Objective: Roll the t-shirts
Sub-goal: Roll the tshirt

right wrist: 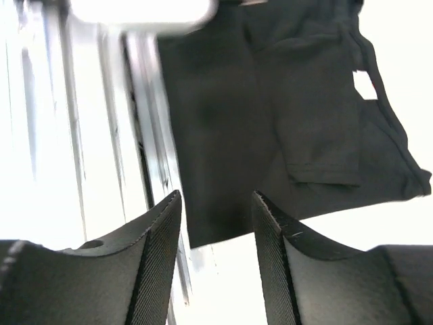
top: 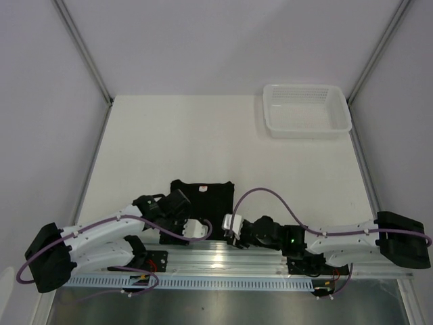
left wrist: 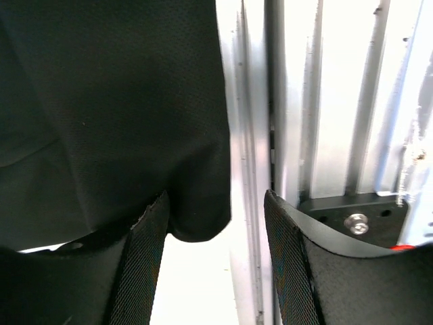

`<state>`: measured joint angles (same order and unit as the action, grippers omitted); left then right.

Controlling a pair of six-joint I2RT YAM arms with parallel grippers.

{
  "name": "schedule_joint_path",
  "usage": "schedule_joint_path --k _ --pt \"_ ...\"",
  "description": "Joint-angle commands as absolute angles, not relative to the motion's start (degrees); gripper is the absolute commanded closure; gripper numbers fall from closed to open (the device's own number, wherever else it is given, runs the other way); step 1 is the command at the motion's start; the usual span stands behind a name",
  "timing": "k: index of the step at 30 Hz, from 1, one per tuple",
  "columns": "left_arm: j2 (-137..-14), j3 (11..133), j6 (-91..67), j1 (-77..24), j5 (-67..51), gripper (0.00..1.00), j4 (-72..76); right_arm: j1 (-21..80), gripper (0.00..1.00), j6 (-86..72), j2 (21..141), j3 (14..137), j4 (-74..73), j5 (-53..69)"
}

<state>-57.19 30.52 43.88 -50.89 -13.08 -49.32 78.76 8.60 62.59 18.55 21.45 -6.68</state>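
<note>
Your left tool (left wrist: 216, 271) is released, its jaws spread beside a hem corner of the t-shirt (top: 201, 195) and gripping nothing. Your right tool (right wrist: 216, 250) is also released, jaws apart near a hem corner with nothing between them. To start the roll well, I judge you should pinch the hem at equal depth on both sides. Then turn it over evenly toward the far edge so the roll stays straight. The shirt lies at the counter's (top: 270, 176) near edge, slightly left of middle. It is plain black and folded narrow, with a small light label (right wrist: 365, 84) at the neck.
</note>
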Motion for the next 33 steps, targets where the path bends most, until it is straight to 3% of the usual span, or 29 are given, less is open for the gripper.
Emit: schedule_joint_path --k 1,10,20,25,30,33 --pt "-57.6 31.7 42.6 -50.0 -17.0 0.38 -51.2 82.0 0.5 22.4 63.7 18.0 19.5 -9.6" --pt "-58.3 32.3 42.4 -49.0 -18.2 0.38 -50.9 85.6 0.48 30.9 72.4 20.2 21.6 -14.4" --pt "-58.4 32.8 42.6 -48.5 -18.8 0.37 -50.8 86.6 0.48 30.0 77.7 21.0 23.5 -16.3" --pt "-58.9 33.0 42.4 -48.4 -18.6 0.37 -51.0 86.6 0.52 29.6 80.0 22.1 22.8 -17.0" --pt "-59.4 33.1 42.6 -48.4 -18.1 0.37 -51.0 86.6 0.77 28.0 79.1 22.4 22.8 -19.4" --pt "-59.7 33.2 42.5 -48.4 -17.9 0.37 -50.5 86.6 0.86 27.1 78.0 23.6 20.5 -20.3"
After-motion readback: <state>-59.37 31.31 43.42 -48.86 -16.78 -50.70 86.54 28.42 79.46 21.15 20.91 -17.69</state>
